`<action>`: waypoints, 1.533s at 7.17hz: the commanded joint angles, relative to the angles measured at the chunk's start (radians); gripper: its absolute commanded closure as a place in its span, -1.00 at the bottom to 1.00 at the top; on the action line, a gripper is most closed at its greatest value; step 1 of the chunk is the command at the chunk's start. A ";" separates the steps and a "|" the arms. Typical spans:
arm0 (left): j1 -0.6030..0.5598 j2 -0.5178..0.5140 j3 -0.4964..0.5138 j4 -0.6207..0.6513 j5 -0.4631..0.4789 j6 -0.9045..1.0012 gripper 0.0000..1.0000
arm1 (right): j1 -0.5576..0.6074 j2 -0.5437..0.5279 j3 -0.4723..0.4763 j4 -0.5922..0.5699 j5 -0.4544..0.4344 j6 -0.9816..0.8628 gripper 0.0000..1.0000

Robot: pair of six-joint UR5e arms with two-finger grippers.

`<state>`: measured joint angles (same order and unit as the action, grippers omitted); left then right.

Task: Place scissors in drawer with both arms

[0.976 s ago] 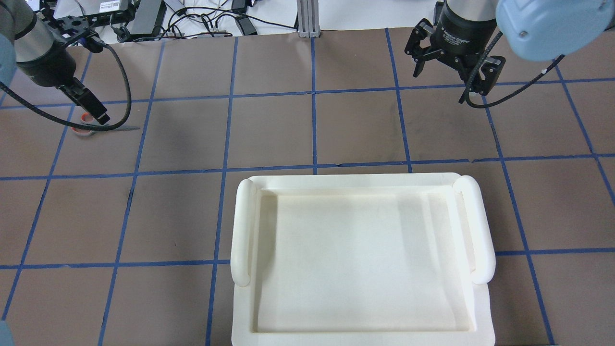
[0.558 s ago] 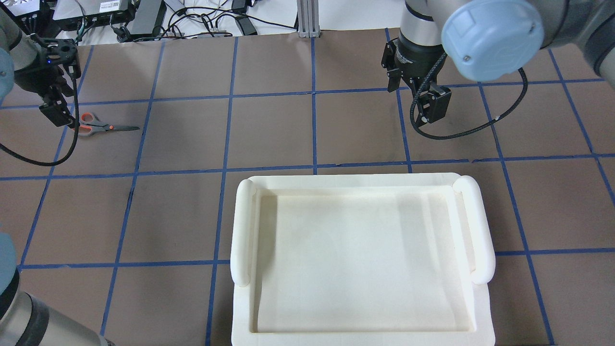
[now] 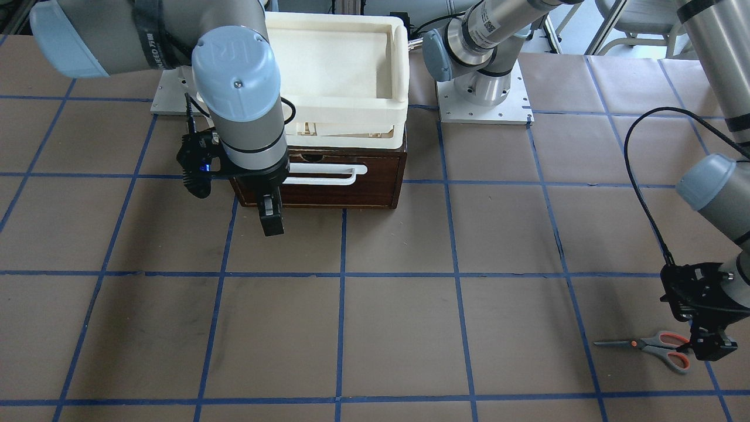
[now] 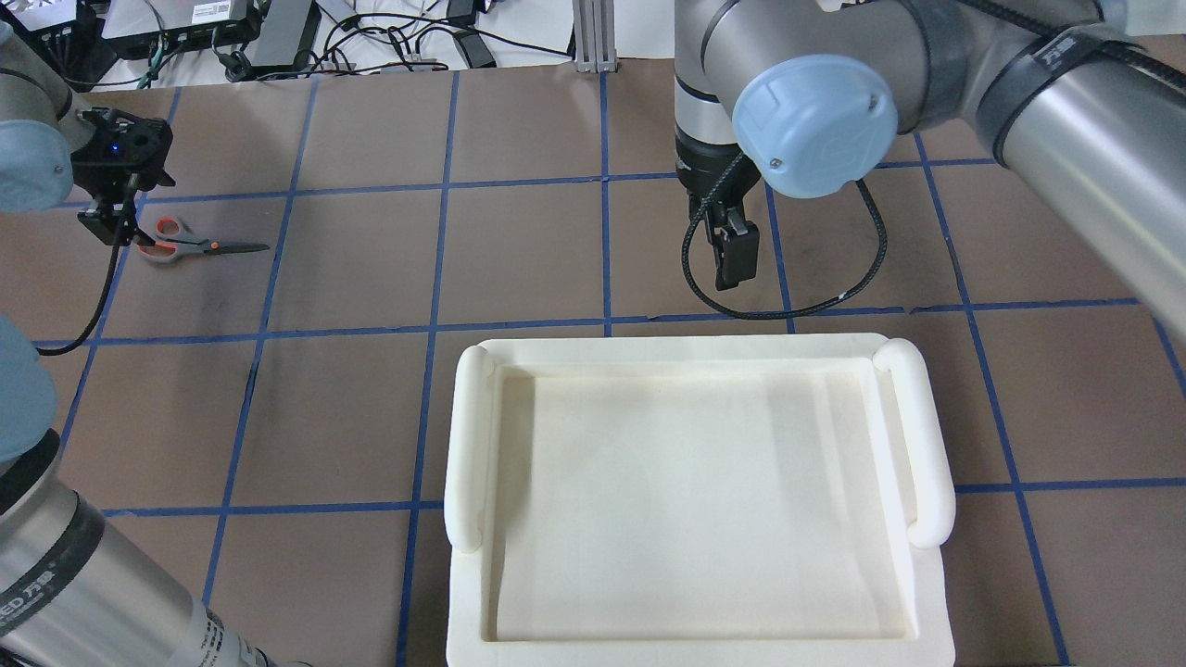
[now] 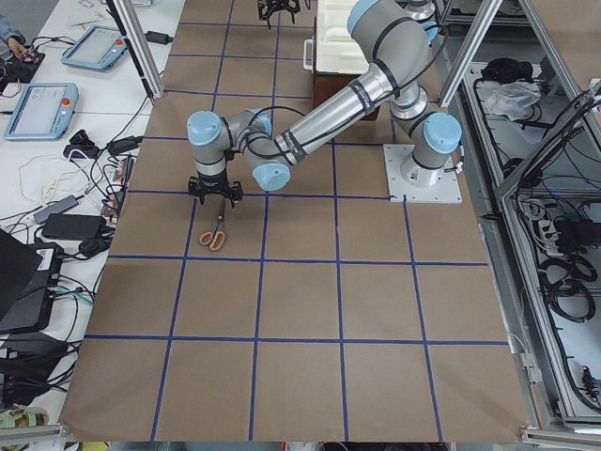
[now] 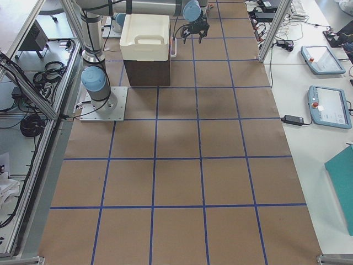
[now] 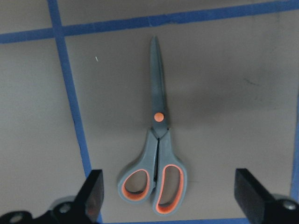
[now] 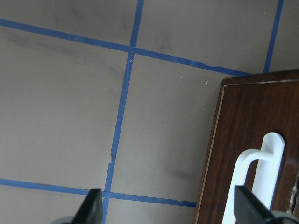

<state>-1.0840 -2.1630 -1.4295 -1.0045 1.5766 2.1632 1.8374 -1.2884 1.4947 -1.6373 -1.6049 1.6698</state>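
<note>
The scissors [image 7: 156,154] lie flat on the brown table at its far left [image 4: 185,245], handles toward my left gripper, blades pointing away. My left gripper [image 7: 170,196] is open and hangs over the handle end [image 3: 712,346], with the loops still well below its fingers. The dark wooden drawer [image 3: 328,190] is shut, and its white bar handle [image 3: 328,174] faces away from me. My right gripper [image 3: 269,220] is open and empty, in front of the drawer's right end. In the right wrist view the drawer front [image 8: 247,121] and handle [image 8: 257,177] are at the lower right.
A cream-white plastic tray [image 4: 695,350] sits on top of the dark box and hides the drawer in the overhead view. Blue tape lines grid the table. Cables and devices lie beyond the far edge [image 4: 371,37].
My right arm has swung left and nearer, to just in front of the tray and drawer. My left gripper has turned and settled over the scissors' handles. The scissors have not moved.
</note>
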 commanded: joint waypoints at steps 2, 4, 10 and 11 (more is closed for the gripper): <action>0.018 -0.066 -0.003 0.089 -0.070 0.064 -1.00 | 0.060 0.055 -0.002 0.008 0.006 0.085 -1.00; 0.019 -0.081 -0.020 0.083 -0.057 0.128 -0.98 | 0.062 0.090 -0.002 0.011 0.072 0.141 -1.00; 0.042 -0.113 -0.008 0.026 -0.001 0.056 -0.75 | 0.062 0.104 -0.004 0.120 0.102 0.183 -1.00; 0.042 -0.118 -0.006 0.026 -0.010 0.050 -0.73 | 0.062 0.104 -0.001 0.122 0.103 0.183 -1.00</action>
<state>-1.0464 -2.2739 -1.4402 -0.9779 1.5746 2.2227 1.8990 -1.1847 1.4915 -1.5266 -1.5028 1.8512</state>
